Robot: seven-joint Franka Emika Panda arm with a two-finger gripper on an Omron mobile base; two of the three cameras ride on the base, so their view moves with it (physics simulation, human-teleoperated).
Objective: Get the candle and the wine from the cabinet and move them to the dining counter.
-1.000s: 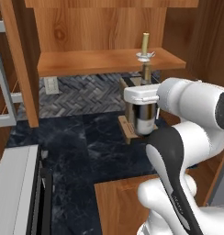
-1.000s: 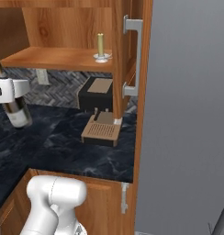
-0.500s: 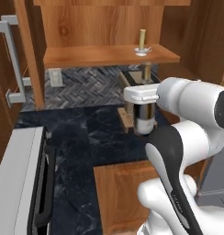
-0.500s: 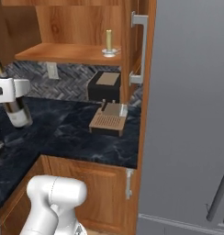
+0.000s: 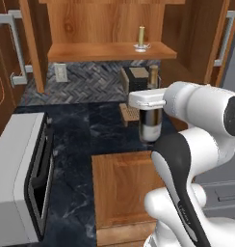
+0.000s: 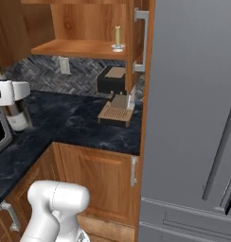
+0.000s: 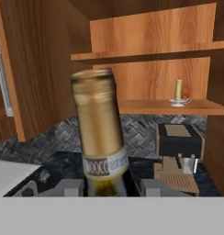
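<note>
A white robot arm carries the wine [image 5: 150,126], a tall dark glass bottle with a gold-foiled neck and a pale label. The tool [image 5: 147,100] is pinching the bottle high on its body, below the neck, and the bottle hangs upright above the dark marble desk [image 5: 81,144], clear of its surface as far as the base views show. In the hand view the gold neck [image 7: 98,124] rises close in front of the camera between the two grey fingers [image 7: 153,187].

The candle [image 5: 141,38], a small pale stick in a shallow glassy holder, stands on the wooden shelf of the cabinet [image 5: 110,50], above and behind the bottle and well apart from it. Both cabinet doors stand open. The dining counter cannot be made out here.

Judged by its look, the bottle is heavy for its width, rigid, smooth and breakable; a grip high up lets the weighty base swing, so slow, level carrying suits it. The candle looks light and likely to tip; taking it low, around the holder, seems safest.

Relative to the bottle: a black coffee machine [image 6: 112,79] stands just behind, a grey appliance [image 5: 18,173] lies well to the left, and an open door edge with a grey handle [image 5: 224,38] is to the right. Open room lies above the desk in front.
</note>
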